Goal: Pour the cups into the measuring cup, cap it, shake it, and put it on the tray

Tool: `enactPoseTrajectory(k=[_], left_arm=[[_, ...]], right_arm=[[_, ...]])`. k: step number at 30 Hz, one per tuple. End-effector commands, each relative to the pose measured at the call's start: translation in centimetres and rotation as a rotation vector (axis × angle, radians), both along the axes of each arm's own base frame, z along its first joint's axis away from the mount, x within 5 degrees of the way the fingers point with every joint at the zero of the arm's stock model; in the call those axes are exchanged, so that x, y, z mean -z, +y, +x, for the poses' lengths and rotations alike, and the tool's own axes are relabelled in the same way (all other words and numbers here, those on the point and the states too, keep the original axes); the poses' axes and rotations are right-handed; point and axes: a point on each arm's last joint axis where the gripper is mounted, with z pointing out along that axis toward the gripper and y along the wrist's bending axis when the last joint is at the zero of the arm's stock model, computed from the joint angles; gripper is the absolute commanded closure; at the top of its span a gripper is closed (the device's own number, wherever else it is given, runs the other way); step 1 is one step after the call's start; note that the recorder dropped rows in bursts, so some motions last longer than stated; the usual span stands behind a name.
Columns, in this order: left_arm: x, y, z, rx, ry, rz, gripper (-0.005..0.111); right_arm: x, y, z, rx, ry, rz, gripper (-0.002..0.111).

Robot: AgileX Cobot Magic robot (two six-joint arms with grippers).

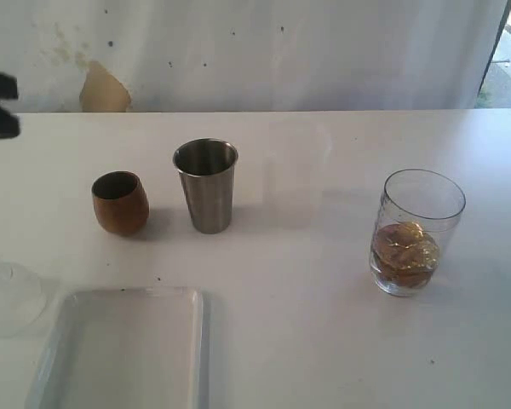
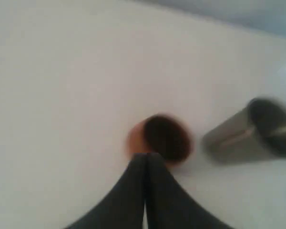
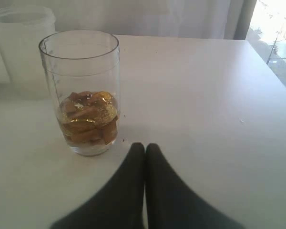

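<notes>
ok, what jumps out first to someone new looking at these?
The clear drinking glass, alone at the right of the exterior view, with brown and gold pieces at its bottom. Left of centre the wooden cup and steel tumbler stand side by side, apart; the white tray lies empty at that view's lower left.

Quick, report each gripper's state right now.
Left gripper: shut, holding nothing.
Right gripper: shut, holding nothing.
</notes>
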Motion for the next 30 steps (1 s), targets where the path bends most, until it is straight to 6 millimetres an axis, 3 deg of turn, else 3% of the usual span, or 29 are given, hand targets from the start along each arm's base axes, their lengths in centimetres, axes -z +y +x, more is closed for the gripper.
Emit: enactPoseTrajectory(k=[1, 3, 5, 7, 11, 14, 19, 22, 30], left_arm=[[-0.3, 5.5, -1.5, -0.177, 0.306, 0.575, 0.107], [-0.2, 7.2, -2.4, -0.251, 0.454, 0.74, 0.107], [0.5, 7.9, -3.0, -0.209, 0.582, 0.758, 0.107], [1.4, 7.5, -3.2, -0.124, 0.654, 0.671, 0.107], [3.0, 4.7, -2.6, 0.103, 0.672, 0.347, 0.105], [3.3, 3.1, -2.2, 0.19, 0.657, 0.23, 0.091], [4.6, 1.7, -2.9, 0.279, 0.695, 0.271, 0.056], [5.9, 0.9, -3.5, 0.357, 0.687, 0.298, 0.041], [7.4, 0.6, -2.9, 0.328, 0.578, 0.344, 0.042]], right_arm=[[0.2, 0.0, 0.0, 0.0, 0.0, -0.002, 0.108], [0.2, 0.0, 0.0, 0.0, 0.0, -0.002, 0.108], [0.2, 0.0, 0.0, 0.0, 0.0, -0.002, 0.108], [0.2, 0.0, 0.0, 0.0, 0.0, -0.002, 0.108], [0.2, 0.0, 0.0, 0.0, 0.0, -0.002, 0.108], [0.2, 0.0, 0.0, 0.0, 0.0, -0.002, 0.108], [0.2, 0.0, 0.0, 0.0, 0.0, -0.002, 0.108], [0.2, 0.0, 0.0, 0.0, 0.0, -0.002, 0.108], [0.2, 0.0, 0.0, 0.0, 0.0, -0.002, 0.108]])
